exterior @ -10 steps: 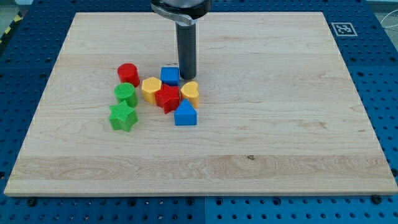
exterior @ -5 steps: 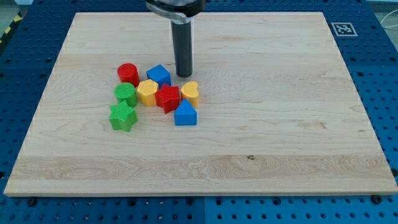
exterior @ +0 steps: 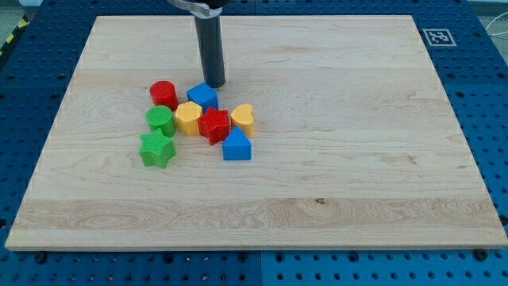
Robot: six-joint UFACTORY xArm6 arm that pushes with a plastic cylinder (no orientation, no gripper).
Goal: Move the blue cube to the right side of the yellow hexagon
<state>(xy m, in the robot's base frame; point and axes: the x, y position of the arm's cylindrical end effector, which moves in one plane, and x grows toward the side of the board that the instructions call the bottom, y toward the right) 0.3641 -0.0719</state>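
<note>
The blue cube [exterior: 203,96] sits turned at an angle, touching the top right of the yellow hexagon [exterior: 189,117]. My tip [exterior: 213,84] stands just above and to the right of the blue cube, close to its upper corner. A red star-like block [exterior: 213,125] lies right of the yellow hexagon, below the cube.
A red cylinder [exterior: 163,94], a green cylinder [exterior: 161,121] and a green star [exterior: 156,148] lie at the cluster's left. A yellow heart [exterior: 243,117] and a blue triangular block [exterior: 236,145] lie at its right. All rest on the wooden board [exterior: 357,159].
My tip has moved left and up, from the cube's right side to its top. The blue cube shifted left and rotated, pressing against the yellow hexagon.
</note>
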